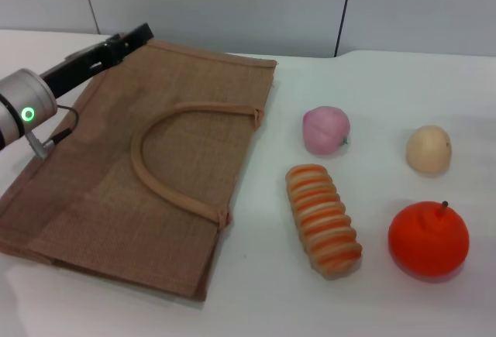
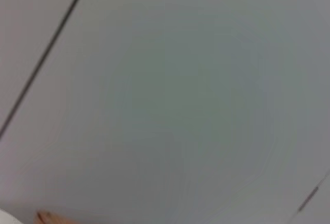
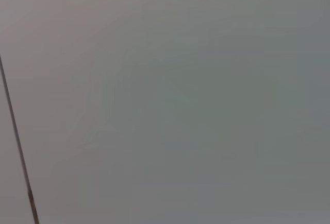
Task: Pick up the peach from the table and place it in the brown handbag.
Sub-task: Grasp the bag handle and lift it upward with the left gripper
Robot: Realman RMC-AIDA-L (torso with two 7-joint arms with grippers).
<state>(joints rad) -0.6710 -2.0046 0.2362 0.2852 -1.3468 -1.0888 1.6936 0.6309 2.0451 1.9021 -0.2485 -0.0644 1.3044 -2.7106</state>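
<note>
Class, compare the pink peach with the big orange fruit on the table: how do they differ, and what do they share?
The peach is pink; the orange fruit is bright orange. The peach is smaller. The peach lies nearer the brown handbag; the orange fruit sits nearer the table's front right. Both are round and rest untouched on the table.

Left arm (image 1: 23, 108): silver-grey cylindrical wrist segment, small glowing green ring light on side, thin dark cable looping beneath. Left hand (image 1: 124, 42): black, long, angular, boxy links. Right arm unseen.
</note>
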